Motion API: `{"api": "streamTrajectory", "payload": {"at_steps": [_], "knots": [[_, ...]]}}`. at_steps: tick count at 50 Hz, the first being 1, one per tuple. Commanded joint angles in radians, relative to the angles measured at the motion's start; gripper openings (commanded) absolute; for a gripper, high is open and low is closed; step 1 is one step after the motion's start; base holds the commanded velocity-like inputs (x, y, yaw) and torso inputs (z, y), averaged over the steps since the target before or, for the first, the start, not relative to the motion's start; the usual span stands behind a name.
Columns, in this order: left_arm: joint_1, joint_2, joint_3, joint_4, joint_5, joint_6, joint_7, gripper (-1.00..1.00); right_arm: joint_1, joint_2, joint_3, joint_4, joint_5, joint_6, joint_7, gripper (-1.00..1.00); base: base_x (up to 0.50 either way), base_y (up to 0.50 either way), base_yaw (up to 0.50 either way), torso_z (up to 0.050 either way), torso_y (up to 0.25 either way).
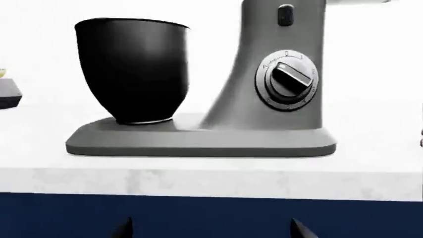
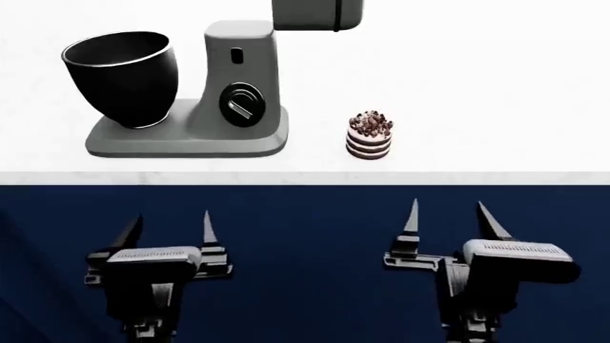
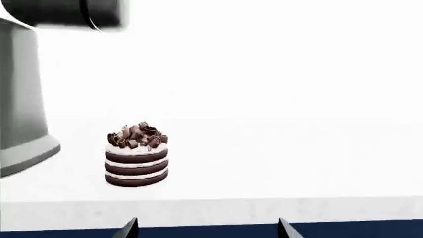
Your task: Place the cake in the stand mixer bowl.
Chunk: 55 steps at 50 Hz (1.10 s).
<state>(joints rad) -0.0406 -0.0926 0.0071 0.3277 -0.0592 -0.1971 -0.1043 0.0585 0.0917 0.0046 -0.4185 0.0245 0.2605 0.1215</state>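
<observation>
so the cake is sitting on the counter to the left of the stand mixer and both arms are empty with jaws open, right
Not quite. The cake sits on the counter to the right of the stand mixer, not the left; the head view shows this. The stand mixer bowl is on the mixer's far left side. The rest holds: the left gripper and right gripper are both empty with jaws open.

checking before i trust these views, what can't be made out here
- Stand mixer bowl: its inner bottom is dark in the head view; the left wrist view shows only its outer wall.
- Mixer head: cut off by the top edge in the head and right wrist views.
- Cake: its far side is hidden in both views showing it.
- Dial markings: too small to read.
</observation>
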Motion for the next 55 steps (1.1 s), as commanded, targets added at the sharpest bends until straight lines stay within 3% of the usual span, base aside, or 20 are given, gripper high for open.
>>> {"api": "streamTrajectory", "payload": {"at_steps": [1, 3, 5, 8, 12, 16, 37, 47, 55], "knots": [[-0.080, -0.077, -0.151, 0.527, -0.055, -0.300, -0.066, 1.00, 0.134, 0.096, 0.148, -0.626, 0.057, 0.398, 0.030, 1.00, 0.00, 0.00, 0.00, 0.000, 0.000], [-0.117, -0.098, -0.216, 0.633, -0.082, -0.380, -0.078, 1.00, 0.121, 0.212, 0.167, -0.629, 0.171, 0.339, 0.155, 1.00, 0.00, 0.00, 0.00, 0.000, 0.000], [-0.156, -0.114, -0.296, 0.713, -0.121, -0.451, -0.095, 1.00, 0.069, 0.512, 0.101, -0.629, 0.458, 0.187, 0.455, 1.00, 0.00, 0.00, 0.00, 0.000, 0.000], [-0.122, -0.276, -0.307, 0.719, -0.279, -0.407, -0.284, 1.00, 0.033, 0.932, -0.037, -0.628, 0.582, -0.036, 0.905, 1.00, 0.00, 0.00, 0.00, 0.000, 0.000], [-0.111, -0.534, -0.249, 0.719, -0.494, -0.359, -0.585, 1.00, 0.010, 1.071, -0.116, -0.627, 0.579, -0.164, 1.043, 1.00, 0.00, 0.08, 0.00, 0.000, 0.000], [-0.091, -0.579, -0.226, 0.714, -0.512, -0.325, -0.638, 1.00, 0.032, 1.096, -0.168, -0.623, 0.572, -0.177, 1.064, 1.00, 0.00, 0.50, 0.00, 0.000, 0.000], [-0.018, -0.584, -0.175, 0.683, -0.432, -0.239, -0.638, 1.00, 0.073, 1.088, -0.254, -0.609, 0.549, -0.160, 1.067, 1.00, 0.00, 0.50, 0.00, 0.000, 0.000], [-0.015, -0.595, -0.165, 0.684, -0.429, -0.233, -0.647, 1.00, 0.045, 1.094, -0.244, -0.591, 0.560, -0.198, 1.080, 1.00, 0.02, 0.01, 0.00, 0.000, 0.000], [0.003, -0.598, -0.160, 0.674, -0.412, -0.207, -0.645, 1.00, 0.052, 1.086, -0.282, -0.596, 0.542, -0.193, 1.037, 1.00, 0.45, -0.23, 0.00, 0.000, 0.000]]}}
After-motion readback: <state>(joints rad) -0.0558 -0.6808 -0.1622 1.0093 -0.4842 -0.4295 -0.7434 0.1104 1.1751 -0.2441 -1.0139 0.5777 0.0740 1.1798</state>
